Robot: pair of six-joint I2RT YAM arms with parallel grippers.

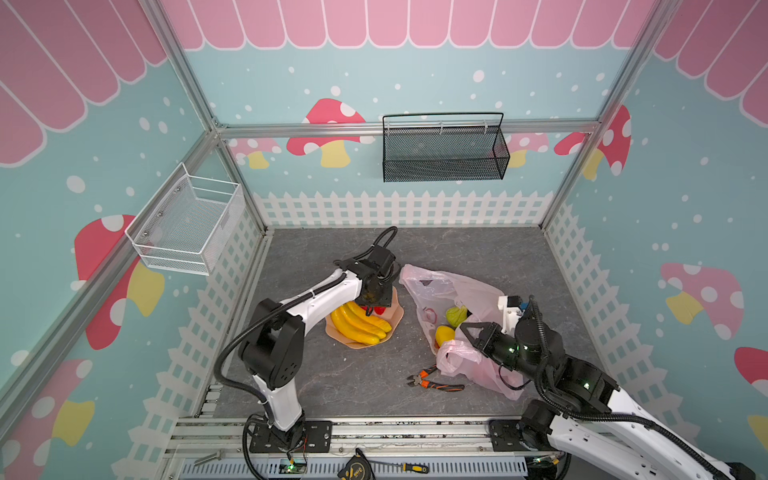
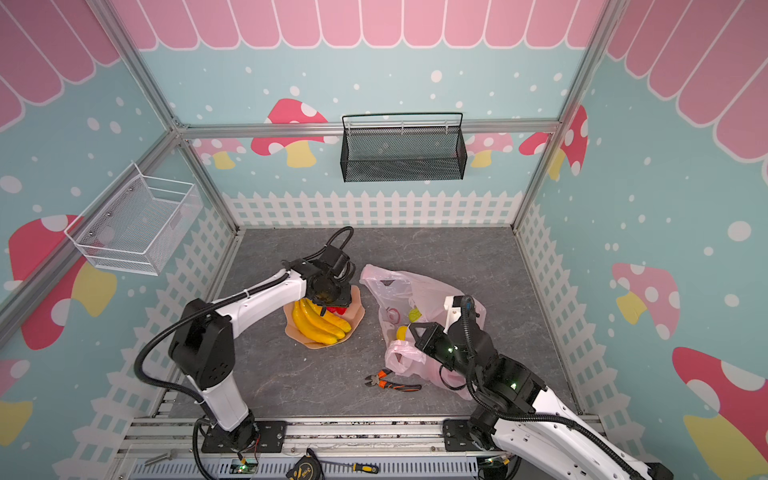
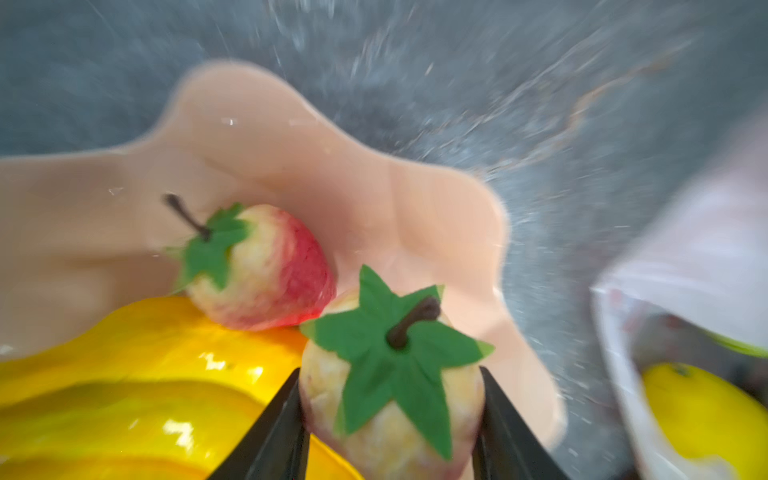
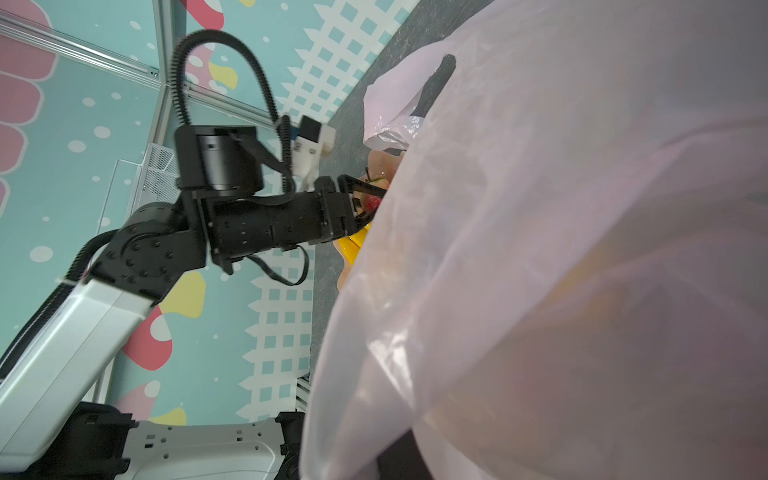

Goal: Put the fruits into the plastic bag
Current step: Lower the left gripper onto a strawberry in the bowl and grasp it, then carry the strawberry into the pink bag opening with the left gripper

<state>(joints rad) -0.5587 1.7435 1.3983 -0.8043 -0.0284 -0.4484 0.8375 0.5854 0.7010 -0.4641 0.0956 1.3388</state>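
My left gripper [image 3: 390, 370] hangs over the peach-coloured wavy plate [image 1: 397, 316], closing on a pale yellow and red fruit [image 3: 390, 399] with a green leaf. Both black fingers are at its sides. A second red fruit [image 3: 270, 270] lies beside it, next to the yellow banana bunch [image 1: 359, 326]. To the right lies the pink plastic bag [image 1: 457, 286], with a lemon [image 1: 444, 334] and a bumpy green fruit [image 1: 456, 316] inside. My right gripper [image 1: 463, 328] is shut on the bag's lifted front edge. In the right wrist view the bag [image 4: 540, 249] covers the jaws.
Orange-handled pliers [image 1: 432, 380] lie on the grey floor just in front of the bag. A black mesh basket [image 1: 444, 147] hangs on the back wall and a white wire basket [image 1: 187, 226] on the left wall. A tape measure [image 1: 355, 467] and a screwdriver [image 1: 409, 467] rest on the front rail.
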